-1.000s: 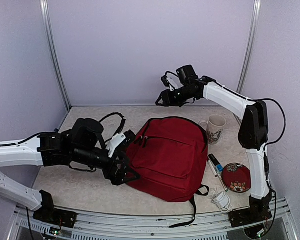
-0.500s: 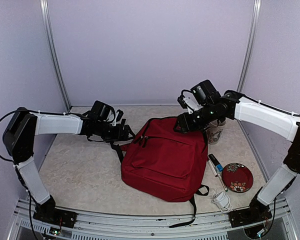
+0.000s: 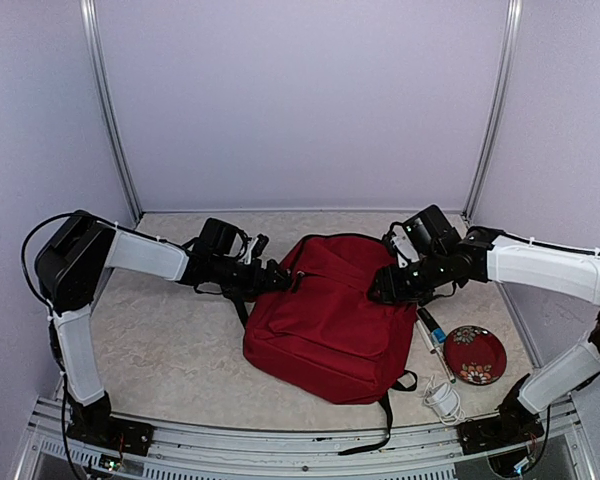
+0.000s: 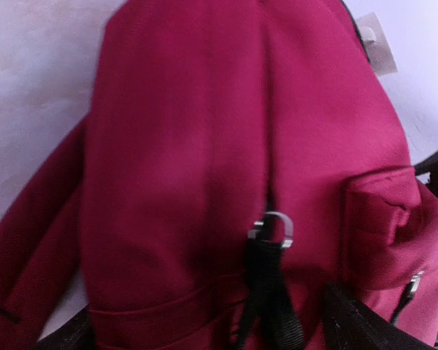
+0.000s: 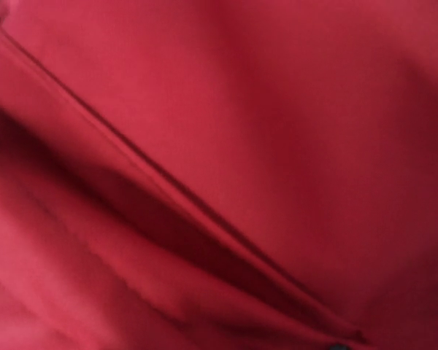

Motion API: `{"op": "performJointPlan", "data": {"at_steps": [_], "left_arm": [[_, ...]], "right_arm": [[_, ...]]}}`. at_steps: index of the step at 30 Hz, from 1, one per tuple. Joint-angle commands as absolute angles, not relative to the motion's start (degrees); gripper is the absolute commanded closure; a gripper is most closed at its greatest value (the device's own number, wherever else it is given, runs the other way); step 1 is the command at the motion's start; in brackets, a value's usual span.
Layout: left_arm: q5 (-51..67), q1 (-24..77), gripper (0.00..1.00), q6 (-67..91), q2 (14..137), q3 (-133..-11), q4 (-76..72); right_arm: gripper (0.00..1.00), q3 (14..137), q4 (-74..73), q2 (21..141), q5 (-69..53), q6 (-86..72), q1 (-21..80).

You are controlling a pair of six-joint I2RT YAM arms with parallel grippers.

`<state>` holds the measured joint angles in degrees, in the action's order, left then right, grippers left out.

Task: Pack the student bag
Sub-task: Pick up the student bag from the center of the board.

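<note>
Left tool [image 3: 276, 277] spread wide, right tool [image 3: 379, 290] higher

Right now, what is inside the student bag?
Nothing inside can be seen. The student bag lies on the table, and no view shows an opening, only its red outer fabric. Whatever it may hold is covered.

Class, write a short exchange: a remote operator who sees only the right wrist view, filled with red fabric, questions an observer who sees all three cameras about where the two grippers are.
Operator: My screen is all red. Where is the right gripper?
Observer: From above, the right gripper is at the upper right edge of the student bag; whether it touches, I cannot tell.
Operator: And the other arm?
Observer: The left gripper is at the bag's upper left corner, jaws wide open.
</note>
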<state>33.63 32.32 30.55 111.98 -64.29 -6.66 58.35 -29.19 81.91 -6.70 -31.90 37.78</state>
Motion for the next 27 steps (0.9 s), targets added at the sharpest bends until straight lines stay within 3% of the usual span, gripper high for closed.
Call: {"op": "performJointPlan", "data": {"at_steps": [1,2,3,4,5,7,12,17,23,27], "left_arm": [[38.9,36.4,0.17,31.7,111.3,-64.9,-13.3],[39.4,36.6,0.29,32.5,110.9,-64.9,-13.8],[40.1,36.6,0.50,33.4,110.3,-64.5,-14.8],[40.6,36.5,0.60,34.4,109.4,-64.0,-16.1],[40.9,36.3,0.78,35.2,108.0,-63.4,-17.2],[39.9,36.4,1.00,35.0,104.0,-62.6,-17.7],[33.6,39.6,1.00,30.1,94.4,-64.3,-11.3],[23.9,43.9,1.00,27.4,86.9,-65.4,-7.5],[17.9,46.6,1.00,27.0,84.1,-67.5,-5.0],[15.8,48.5,1.00,26.8,83.9,-68.4,-4.2]], "right_arm": [[0.38,59.2,-28.7,86.3,-6.0,-31.4,36.9],[0.38,59.6,-28.7,86.6,-6.2,-31.3,36.9],[0.39,59.8,-28.7,86.6,-6.3,-31.1,36.9],[0.39,60.3,-29.0,86.5,-6.4,-30.9,36.9],[0.39,61.1,-29.9,86.2,-6.1,-30.7,36.9],[0.39,64.0,-33.7,85.2,-3.2,-29.9,37.0],[0.41,73.4,-43.0,81.9,3.5,-28.8,38.7],[0.46,77.7,-41.3,78.1,4.2,-30.7,43.6],[0.52,76.4,-25.3,78.5,-12.7,-33.0,52.0],[0.65,75.3,-24.0,79.0,-12.4,-39.5,54.6]]}}
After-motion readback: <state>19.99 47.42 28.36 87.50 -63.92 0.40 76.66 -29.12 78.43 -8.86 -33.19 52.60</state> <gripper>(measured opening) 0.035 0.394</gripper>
